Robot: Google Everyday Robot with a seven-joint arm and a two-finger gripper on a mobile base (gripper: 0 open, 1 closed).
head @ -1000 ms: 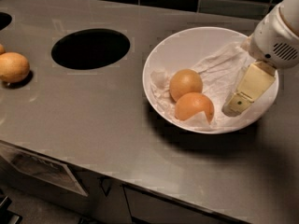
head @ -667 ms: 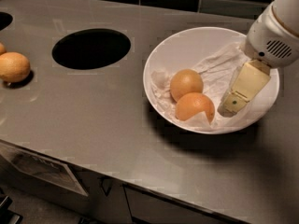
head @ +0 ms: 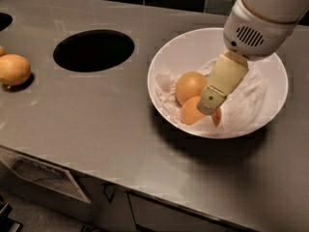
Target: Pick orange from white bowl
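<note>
Claw (head: 208,106) low over the orange (head: 191,114) inside the white bowl (head: 170,57)

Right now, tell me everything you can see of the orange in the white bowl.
The orange is round, smooth-skinned and deep reddish-orange. It lies in the white bowl on crumpled white paper, near the front rim, close against a paler fruit behind it. The gripper hangs in front of it, hiding a strip of its skin; whether they touch is unclear.
</note>
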